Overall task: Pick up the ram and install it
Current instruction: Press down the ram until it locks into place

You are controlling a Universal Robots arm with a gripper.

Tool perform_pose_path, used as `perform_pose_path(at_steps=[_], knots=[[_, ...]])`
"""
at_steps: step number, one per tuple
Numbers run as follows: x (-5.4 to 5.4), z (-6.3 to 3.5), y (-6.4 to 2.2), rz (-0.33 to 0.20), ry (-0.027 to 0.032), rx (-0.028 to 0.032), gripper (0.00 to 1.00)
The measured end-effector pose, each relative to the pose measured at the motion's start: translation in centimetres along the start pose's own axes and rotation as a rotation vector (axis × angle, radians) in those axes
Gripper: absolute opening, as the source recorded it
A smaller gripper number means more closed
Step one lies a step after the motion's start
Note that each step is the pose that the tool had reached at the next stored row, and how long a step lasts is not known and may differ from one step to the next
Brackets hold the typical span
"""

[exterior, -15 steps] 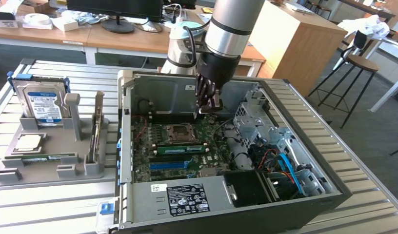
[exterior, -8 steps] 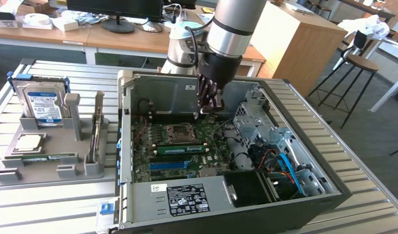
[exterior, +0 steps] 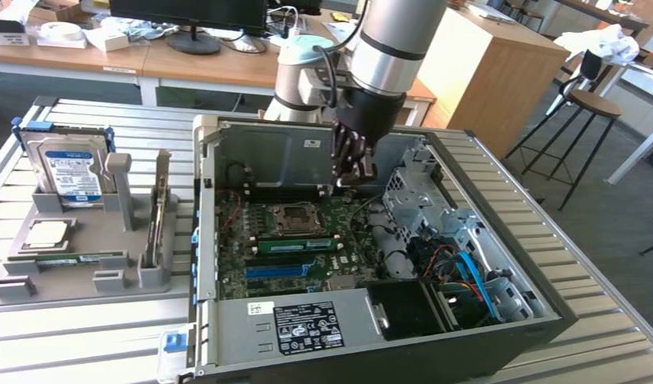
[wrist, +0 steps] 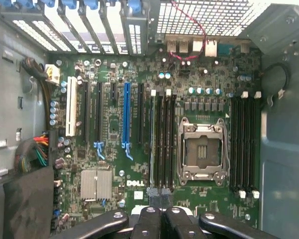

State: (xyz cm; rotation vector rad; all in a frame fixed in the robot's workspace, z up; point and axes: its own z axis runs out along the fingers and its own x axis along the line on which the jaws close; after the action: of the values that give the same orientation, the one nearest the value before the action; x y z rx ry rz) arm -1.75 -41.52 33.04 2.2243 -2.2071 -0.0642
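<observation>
Black pincer [wrist: 159, 194] clenched, holding nothing, above the ram [exterior: 294, 242] seated in the motherboard [wrist: 114, 149].

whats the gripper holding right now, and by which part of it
Nothing is held. The gripper is shut with nothing between its jaws, above the motherboard inside the open computer case.

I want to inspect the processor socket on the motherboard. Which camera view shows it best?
The wrist view: it looks straight down on the socket, so its metal frame and centre are in full view. The exterior view shows the socket at a slant and from farther off, inside the computer case.
</observation>
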Motion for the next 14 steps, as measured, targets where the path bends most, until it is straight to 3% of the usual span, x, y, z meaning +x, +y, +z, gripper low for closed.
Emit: perform_pose_path(at_steps=[8,14], knots=[[0.0,-0.01,-1.41,0.000,0.0001,0.0000,0.10],[0.0,-0.01,-1.84,0.000,0.0001,0.0000,0.10]])
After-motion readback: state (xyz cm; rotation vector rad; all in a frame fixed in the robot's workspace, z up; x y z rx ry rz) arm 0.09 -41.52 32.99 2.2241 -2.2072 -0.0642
